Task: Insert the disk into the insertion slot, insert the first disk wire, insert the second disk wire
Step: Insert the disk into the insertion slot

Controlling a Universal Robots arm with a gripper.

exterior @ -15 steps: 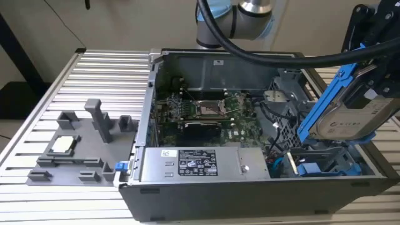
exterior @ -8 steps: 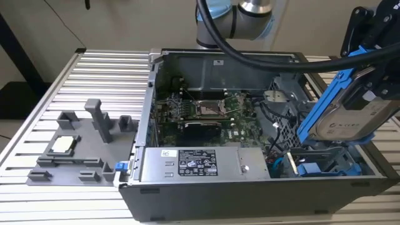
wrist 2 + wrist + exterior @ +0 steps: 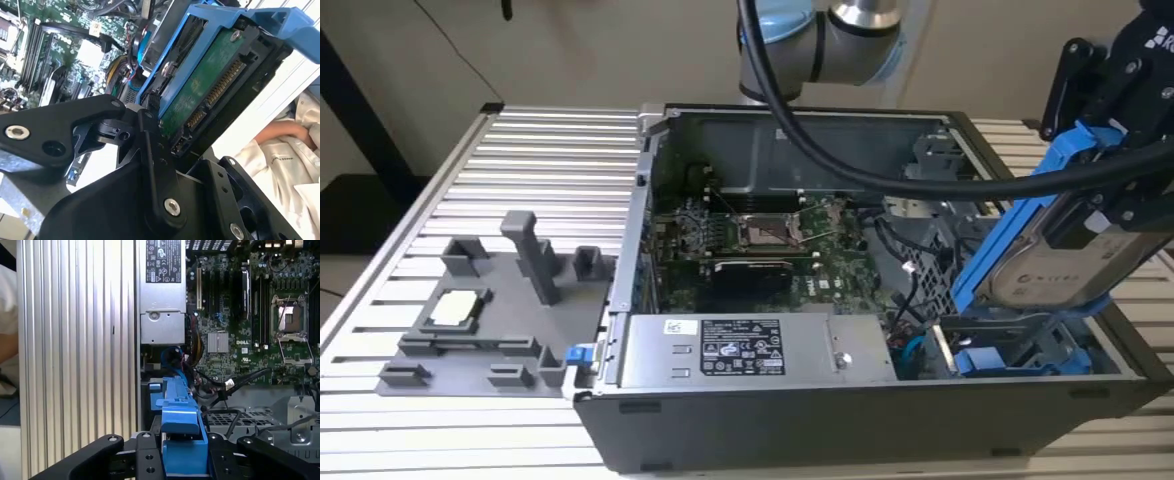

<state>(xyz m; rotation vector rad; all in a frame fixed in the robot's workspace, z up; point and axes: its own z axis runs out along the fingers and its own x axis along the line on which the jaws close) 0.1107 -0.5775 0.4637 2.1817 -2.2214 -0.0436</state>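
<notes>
In the exterior view my gripper [image 3: 1117, 172] is at the far right, shut on the disk [image 3: 1047, 262]. The disk is a silver drive in a bright blue carrier, held steeply tilted with its lower end just above the insertion slot [image 3: 1025, 335]. That slot is a grey bay with blue tabs in the case's near right corner. In the second wrist view the disk's green circuit board [image 3: 210, 85] and its connectors face the camera, and a black finger [image 3: 150, 150] lies against the carrier. In the first wrist view the blue carrier edge [image 3: 180, 427] sits between my black fingers, over the dark bay.
The open computer case holds a grey power-supply box [image 3: 727, 350], the motherboard [image 3: 761, 240] and a perforated cage [image 3: 927, 280]. Blue and red cables [image 3: 907, 350] lie beside the bay. A grey fixture [image 3: 494, 310] stands on the ribbed table [image 3: 520, 150]. A person's arm [image 3: 280, 132] rests nearby.
</notes>
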